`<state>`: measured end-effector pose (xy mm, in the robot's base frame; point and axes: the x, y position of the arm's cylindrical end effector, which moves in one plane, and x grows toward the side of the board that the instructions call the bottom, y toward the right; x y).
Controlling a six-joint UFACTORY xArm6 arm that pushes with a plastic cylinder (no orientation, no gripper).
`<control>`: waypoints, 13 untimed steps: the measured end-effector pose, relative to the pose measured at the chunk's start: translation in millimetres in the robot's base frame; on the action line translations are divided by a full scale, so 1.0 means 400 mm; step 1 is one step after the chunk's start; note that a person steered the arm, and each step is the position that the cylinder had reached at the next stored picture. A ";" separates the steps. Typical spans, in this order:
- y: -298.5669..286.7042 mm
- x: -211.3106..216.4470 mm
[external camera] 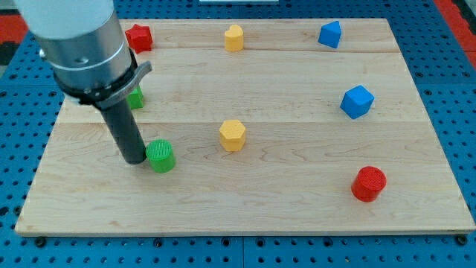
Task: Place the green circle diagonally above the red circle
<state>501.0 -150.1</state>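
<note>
Wood grain runs across a pale wooden board (245, 216) that is laid on a blue perforated surface (461, 112) and fills most of the frame. At the upper left of the frame, a grey cylindrical arm housing (78, 45) is seen, from which a straight dark rod (123, 130) is extended downward. My tip (135, 160) is placed on the board at the left of centre, pressed against the left side of the green circle (161, 156); no fingers are carried by the rod, so nothing is grasped and the block is only touched from the side. The red circle (369, 184) is found at the lower right of the frame, well apart from the green circle. A second green block (135, 97) is partly hidden behind the arm housing at the left, and its shape cannot be told. A red block (139, 37), roughly star-shaped, is set at the upper left, just beside the housing. A yellow block (234, 37) is seen at the top centre, and a yellow hexagon-like block (233, 135) is placed near the centre, to the right of the green circle. Two blue blocks are placed at the right: a blue block (330, 34) at the upper right and a blue faceted block (357, 102) below it.
</note>
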 end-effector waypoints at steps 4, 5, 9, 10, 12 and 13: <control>-0.034 0.008; 0.043 0.045; 0.206 0.050; 0.206 0.013; 0.222 0.003; 0.318 0.006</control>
<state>503.3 -22.8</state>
